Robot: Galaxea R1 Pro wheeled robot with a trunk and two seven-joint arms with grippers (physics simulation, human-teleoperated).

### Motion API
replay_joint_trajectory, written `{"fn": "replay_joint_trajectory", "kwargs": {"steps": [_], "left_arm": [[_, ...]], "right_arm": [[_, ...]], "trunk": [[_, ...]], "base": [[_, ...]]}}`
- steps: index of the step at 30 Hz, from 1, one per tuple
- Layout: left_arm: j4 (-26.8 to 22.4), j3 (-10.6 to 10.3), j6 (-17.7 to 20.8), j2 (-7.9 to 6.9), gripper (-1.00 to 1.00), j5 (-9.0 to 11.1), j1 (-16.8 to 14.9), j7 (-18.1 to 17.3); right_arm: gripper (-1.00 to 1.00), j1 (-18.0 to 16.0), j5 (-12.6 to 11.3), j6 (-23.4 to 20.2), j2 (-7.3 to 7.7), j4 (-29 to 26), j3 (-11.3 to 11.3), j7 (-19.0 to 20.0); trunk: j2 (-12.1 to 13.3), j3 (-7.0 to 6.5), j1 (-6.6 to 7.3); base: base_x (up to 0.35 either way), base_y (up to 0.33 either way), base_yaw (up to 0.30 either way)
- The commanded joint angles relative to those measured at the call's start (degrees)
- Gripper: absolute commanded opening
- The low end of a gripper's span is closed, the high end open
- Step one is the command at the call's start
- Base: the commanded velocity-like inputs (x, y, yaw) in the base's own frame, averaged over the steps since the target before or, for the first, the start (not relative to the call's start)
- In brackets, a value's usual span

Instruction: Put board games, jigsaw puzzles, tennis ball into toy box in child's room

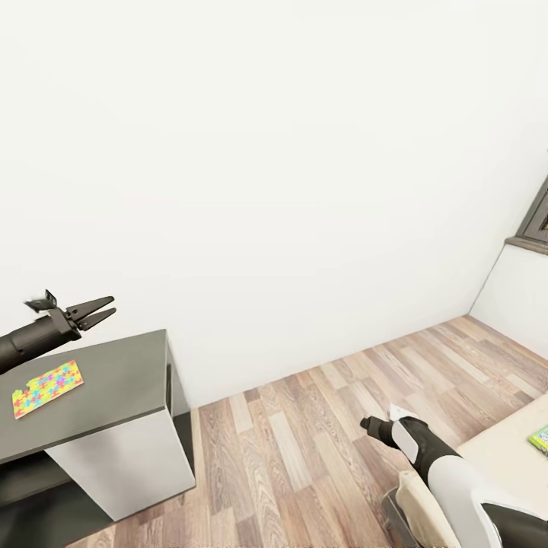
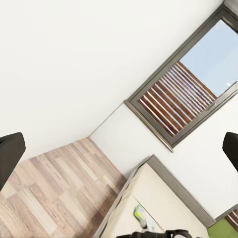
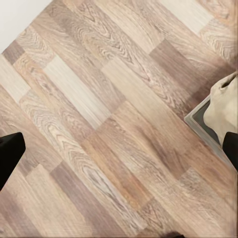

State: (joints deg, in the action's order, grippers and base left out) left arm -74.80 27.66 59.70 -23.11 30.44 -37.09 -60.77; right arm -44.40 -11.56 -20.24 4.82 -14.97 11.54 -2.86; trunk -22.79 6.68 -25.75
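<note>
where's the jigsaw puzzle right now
In the head view, one jigsaw puzzle lies flat on the dark-grey table at lower left, just below the left gripper.

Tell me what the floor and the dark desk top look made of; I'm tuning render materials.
The floor looks like wood-grain planks, matte, with staggered boards in mixed browns. The desk top looks like smooth dark-grey laminate or painted board, no grain visible; which one is unclear.

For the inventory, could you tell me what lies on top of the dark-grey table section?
One jigsaw puzzle lies flat on the table; the left tool hovers above, empty.
</note>
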Motion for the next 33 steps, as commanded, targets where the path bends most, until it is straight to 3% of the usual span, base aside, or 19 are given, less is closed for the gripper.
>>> {"fn": "replay_joint_trajectory", "kwargs": {"steps": [1, 9, 19, 26, 33], "left_arm": [[0.0, 0.1, 0.2, -0.01, 1.0, -0.1, 0.0, -0.2], [0.0, 0.1, 0.2, -0.01, 1.0, -0.1, 0.0, -0.2], [0.0, 0.1, 0.2, -0.01, 1.0, -0.1, 0.0, -0.2], [0.0, 0.1, 0.2, 0.03, 1.0, -0.1, 0.0, -0.2], [0.0, 0.1, 0.2, 0.02, 1.0, -0.1, 0.0, -0.2]], "right_arm": [[1.0, 0.0, -0.4, -0.2, -0.07, 0.0, -0.1, -0.3], [1.0, 0.0, 0.2, 0.3, -0.43, 0.4, 0.0, -0.1], [1.0, 0.0, 0.2, 0.4, -0.61, 0.4, 0.1, 0.1], [1.0, 0.0, 0.2, 0.4, -0.6, 0.4, 0.1, 0.0], [1.0, 0.0, 0.2, 0.4, -0.66, 0.4, 0.1, 0.0]], "trunk": [[-0.1, 0.22, -0.03], [-0.1, 0.56, -0.03], [-0.1, 0.6, -0.03], [-0.1, 0.6, -0.03], [-0.1, 0.6, -0.03]], "base": [[0.0, 0.0, -0.064], [0.047, 0.0, -0.021], [0.262, -0.025, -0.014], [0.296, -0.081, -0.209], [0.089, -0.017, -0.148]]}}
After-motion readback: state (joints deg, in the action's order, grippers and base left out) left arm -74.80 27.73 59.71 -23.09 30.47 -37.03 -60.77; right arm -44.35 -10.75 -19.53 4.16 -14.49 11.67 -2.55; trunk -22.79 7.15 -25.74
